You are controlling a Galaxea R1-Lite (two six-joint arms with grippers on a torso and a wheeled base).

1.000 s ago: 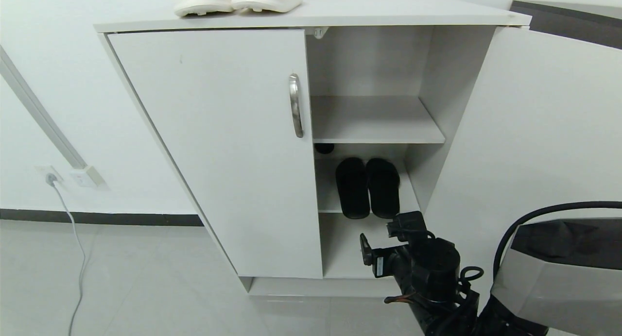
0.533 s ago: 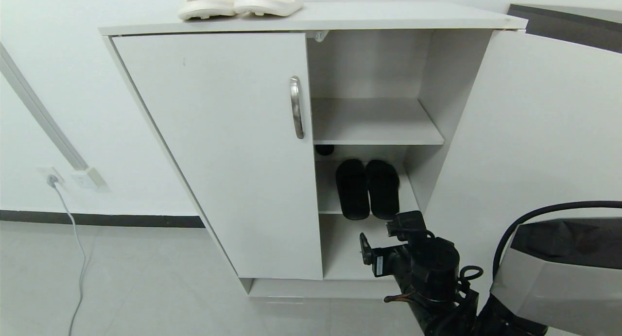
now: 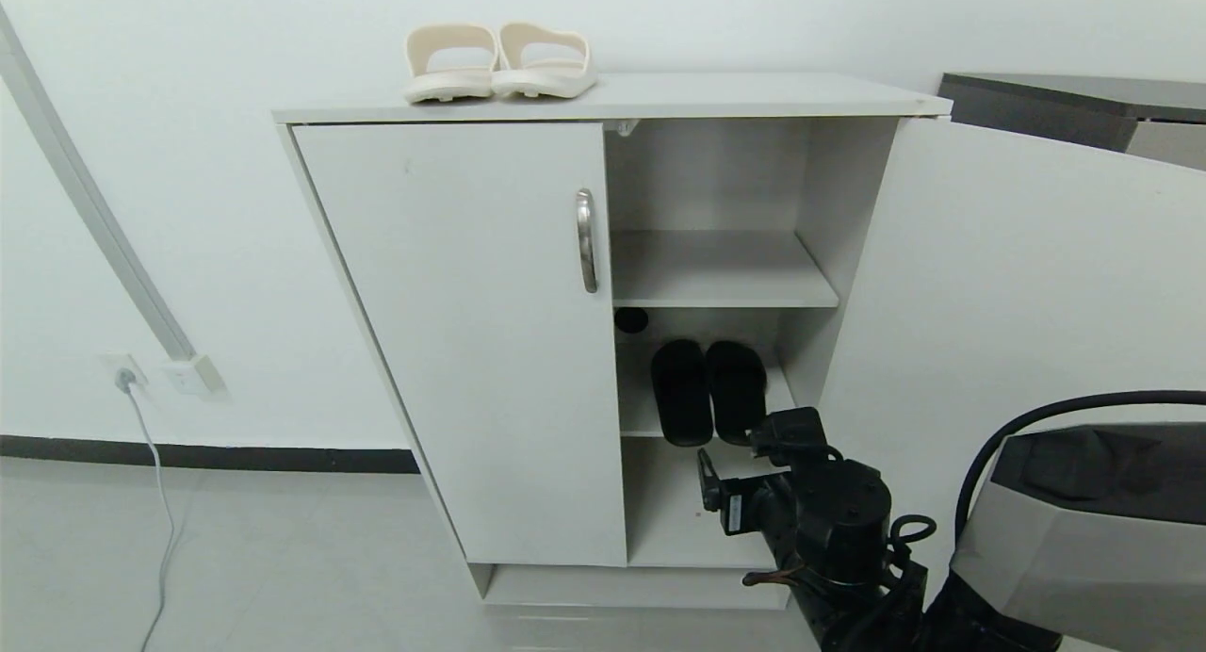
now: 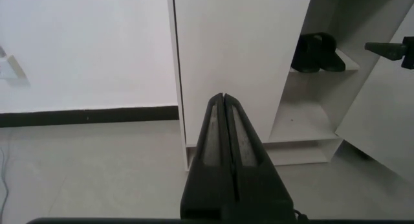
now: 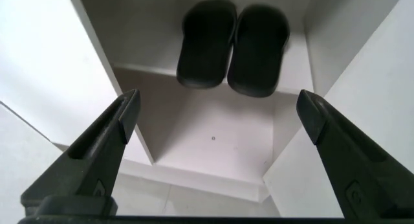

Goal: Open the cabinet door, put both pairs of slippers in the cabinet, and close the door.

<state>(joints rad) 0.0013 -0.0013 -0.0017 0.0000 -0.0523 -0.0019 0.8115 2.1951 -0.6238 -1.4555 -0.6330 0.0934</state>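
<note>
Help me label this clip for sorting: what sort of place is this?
Likely a home entryway, or a mock-up of one: a white shoe cabinet, black slippers on a shelf inside, cream slippers on top.

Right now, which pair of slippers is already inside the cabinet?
The black pair, lying on the lower shelf of the open compartment. The cream pair sits on top of the cabinet, not inside.

1. White cabinet: right door swung wide open, left door shut.
2. Black slippers: side by side on the middle shelf.
3. Cream slippers: paired on the cabinet top, at 11 o'clock from the black slippers.
</note>
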